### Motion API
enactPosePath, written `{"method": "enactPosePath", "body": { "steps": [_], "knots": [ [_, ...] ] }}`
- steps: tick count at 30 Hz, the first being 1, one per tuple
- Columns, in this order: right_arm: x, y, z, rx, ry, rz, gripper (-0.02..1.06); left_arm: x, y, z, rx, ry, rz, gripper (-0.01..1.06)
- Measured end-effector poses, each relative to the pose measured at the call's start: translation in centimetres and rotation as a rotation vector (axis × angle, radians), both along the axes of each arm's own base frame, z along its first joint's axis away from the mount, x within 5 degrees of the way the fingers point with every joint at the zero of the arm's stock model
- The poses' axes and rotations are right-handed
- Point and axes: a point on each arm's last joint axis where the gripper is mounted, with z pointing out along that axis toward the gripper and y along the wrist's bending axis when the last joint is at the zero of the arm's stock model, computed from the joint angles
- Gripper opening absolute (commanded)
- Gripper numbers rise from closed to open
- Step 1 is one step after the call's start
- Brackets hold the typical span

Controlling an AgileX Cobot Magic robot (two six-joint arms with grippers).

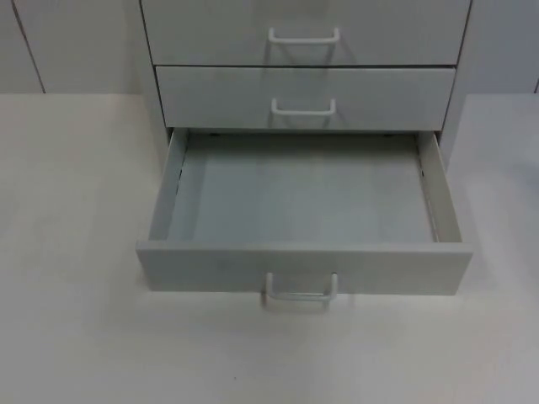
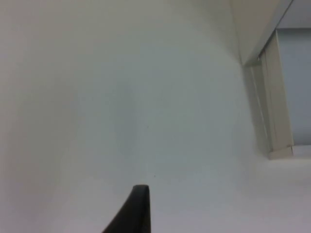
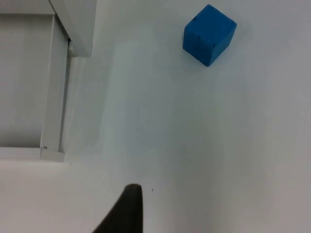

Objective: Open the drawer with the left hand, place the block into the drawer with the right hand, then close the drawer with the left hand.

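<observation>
- Hovering over bare table (image 2: 121,97), left gripper (image 2: 138,208) sits beside the open drawer's (image 1: 303,198) side wall; finger spread cannot be told.
- Right gripper (image 3: 127,209) hangs over table too; spread unclear.
- Blue block (image 3: 209,34) rests on the table, apart from drawer.
- Drawer pulled out, handle (image 1: 301,289) forward.

I count three drawers in the one cabinet (image 1: 303,50) before me: the bottom drawer (image 1: 303,268) pulled out, and two shut drawers above it, the middle drawer (image 1: 210,97) and the top drawer (image 1: 210,29). Each front carries one white handle, three in all: the bottom handle (image 1: 301,292), the middle handle (image 1: 303,108), the top handle (image 1: 304,37). One blue block (image 3: 209,35) sits on the table (image 3: 194,145), beside the cabinet and apart from it. Of my own fingers, one black fingertip (image 2: 136,208) shows on my left arm and one fingertip (image 3: 127,208) on my right.
</observation>
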Motion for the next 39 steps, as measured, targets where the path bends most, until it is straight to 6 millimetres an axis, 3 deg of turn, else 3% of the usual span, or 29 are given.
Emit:
{"method": "enactPosePath", "body": {
  "steps": [3, 6, 11, 18, 20, 22, 24, 27, 28, 31, 34, 39],
  "knots": [
    [0.2, 0.0, 0.2, 0.000, 0.018, 0.000, 1.05, 0.0, 0.0, 0.1, 0.001, -0.008, 0.002, 1.02],
    [1.8, 0.0, 1.3, 0.001, 0.067, 0.001, 1.05, 0.0, 0.0, 0.1, 0.002, -0.012, 0.003, 1.02],
    [6.3, -0.3, 2.6, -0.030, 0.143, 0.012, 1.05, 0.0, 0.0, 0.1, 0.003, -0.015, 0.004, 1.02],
    [12.9, -0.4, 1.3, -0.073, 0.268, 0.079, 1.05, 0.1, 0.0, 0.2, 0.001, -0.030, 0.007, 1.02],
    [13.9, -0.5, 1.2, -0.081, 0.275, 0.093, 1.05, 0.2, 0.0, 0.2, 0.001, -0.032, 0.007, 1.02],
    [16.7, -0.5, 0.1, -0.093, 0.310, 0.116, 1.05, 0.2, 0.1, 0.2, 0.002, -0.034, 0.008, 1.02],
    [17.7, -0.5, 0.0, -0.098, 0.318, 0.125, 1.05, 0.2, 0.1, 0.2, 0.002, -0.034, 0.008, 1.02],
    [20.9, -0.7, -1.5, -0.111, 0.371, 0.158, 1.05, 0.2, 0.1, 0.2, 0.002, -0.036, 0.009, 1.02],
    [20.9, -0.7, -1.5, -0.111, 0.371, 0.158, 1.05, 0.2, 0.1, 0.2, 0.002, -0.036, 0.009, 1.02],
    [23.7, -0.7, -3.6, -0.130, 0.420, 0.205, 1.05, 0.2, 0.1, 0.2, 0.002, -0.036, 0.009, 1.02],
    [25.1, -0.8, -5.2, -0.149, 0.444, 0.248, 1.05, 0.2, 0.1, 0.2, 0.002, -0.036, 0.009, 1.02],
    [27.6, -0.9, -9.4, -0.196, 0.499, 0.351, 1.05, 0.2, 0.0, 0.2, 0.000, -0.035, 0.008, 1.02]
  ]
}}
